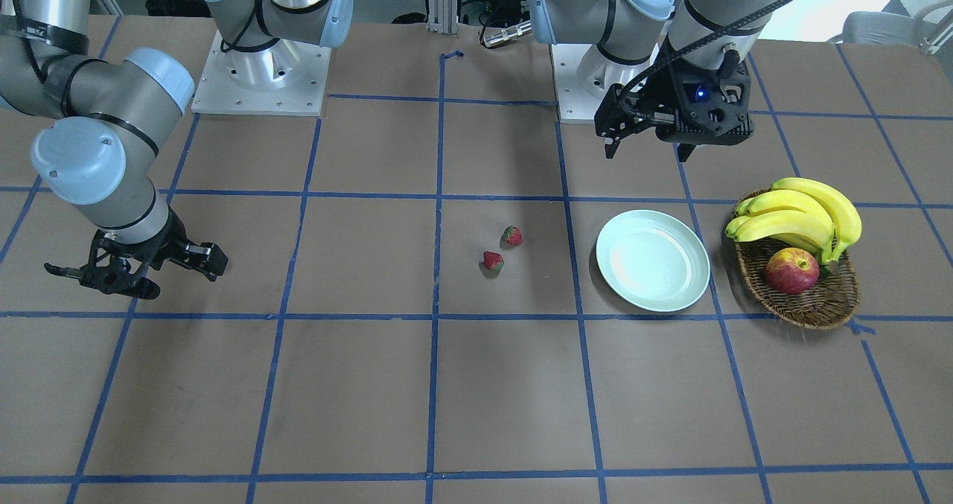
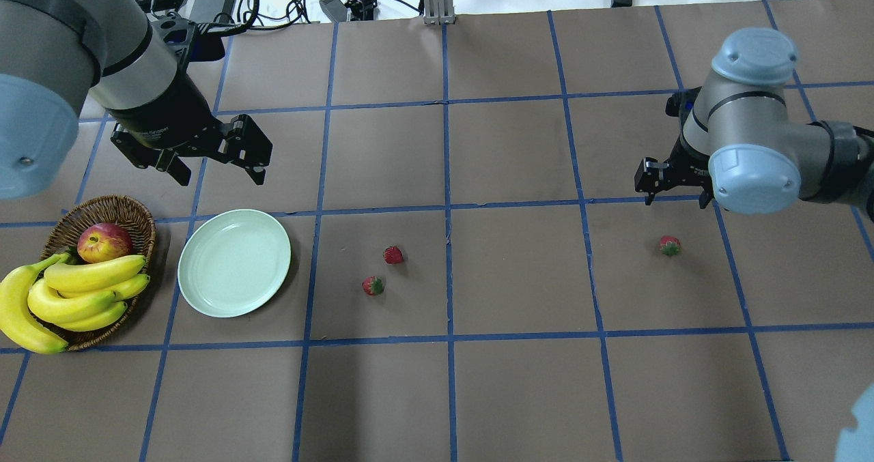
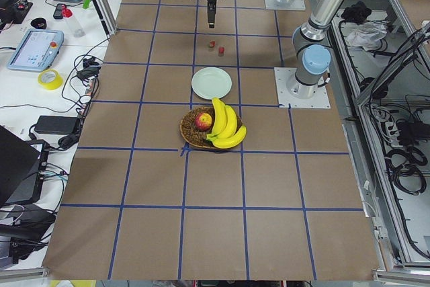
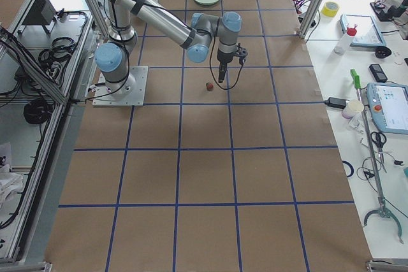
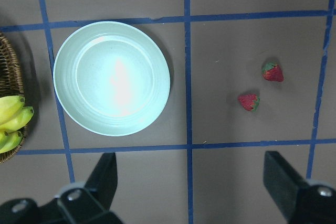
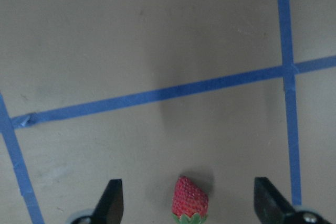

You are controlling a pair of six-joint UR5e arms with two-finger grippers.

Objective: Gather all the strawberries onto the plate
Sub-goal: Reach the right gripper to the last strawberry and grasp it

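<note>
Strawberries (image 5: 249, 101) are lying off the bare plate (image 5: 111, 78), so the right gripper (image 6: 190, 195) is hovering spread over the lone strawberry (image 2: 670, 246), seemingly to grab it, while the left gripper (image 5: 191, 174) is hanging open.

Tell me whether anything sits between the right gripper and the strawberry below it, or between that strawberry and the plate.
Nothing visible separates the right gripper and the strawberry. Toward the plate, only two other strawberries lie along the way.

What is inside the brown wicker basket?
A bunch of bananas and a red-yellow apple lie in the basket. Anything beneath the bananas is hidden.
</note>
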